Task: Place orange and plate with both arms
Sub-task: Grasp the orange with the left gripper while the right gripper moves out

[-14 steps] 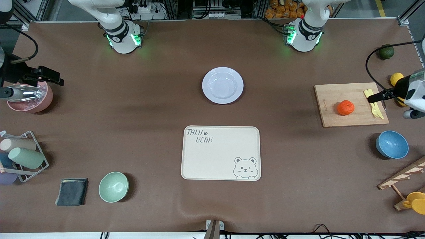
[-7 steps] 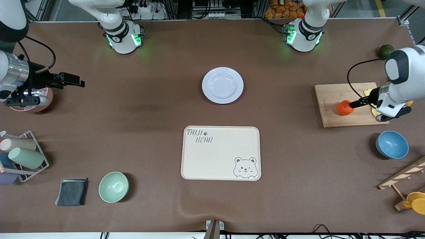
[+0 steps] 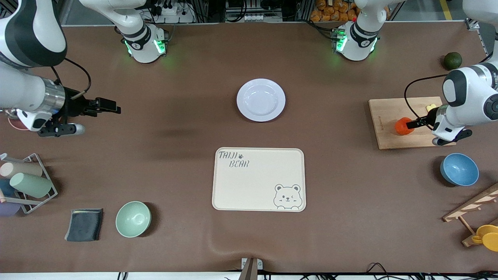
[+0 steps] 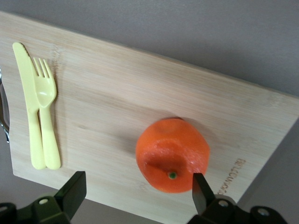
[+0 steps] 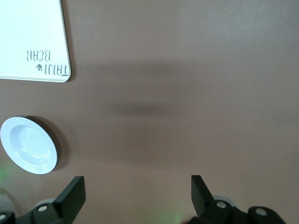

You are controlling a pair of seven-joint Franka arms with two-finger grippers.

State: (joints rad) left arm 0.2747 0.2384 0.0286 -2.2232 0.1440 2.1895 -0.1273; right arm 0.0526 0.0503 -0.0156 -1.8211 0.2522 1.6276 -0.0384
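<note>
Little of the task is done so far, judging by how things lie: both task objects sit untouched where they rest.

The small round red-orange orange point(image 3: 402, 126) lies on the pale wooden cutting board point(image 3: 385, 112) toward the left arm's end of the brown surface point(image 3: 175, 175), near a pale yellow plastic knife and fork point(image 4: 39, 116) on the same board. The left claw point(image 4: 135, 186) hovers just over the orange with its fingers point(image 4: 201, 189) spread wide apart; one finger reaches the fruit's edge in the left wrist view, the other stands well clear over bare wood. Nothing is gripped.

The round glossy white plate point(image 3: 260, 100) rests on the surface between the two arm bases and the cream rectangular bear-print tray point(image 3: 258, 179), which lies nearer the front camera and holds nothing. The right claw point(image 3: 103, 105) hangs over bare surface toward the right arm's end, well apart from the plate, its fingers point(image 5: 70, 193) also spread apart and empty; the plate appears small and off to one side in the right wrist view.

What remains, as I judge it: the left claw must centre and close on the orange, the right arm must reach and take the plate, and both must be set down, probably at the tray.
</note>
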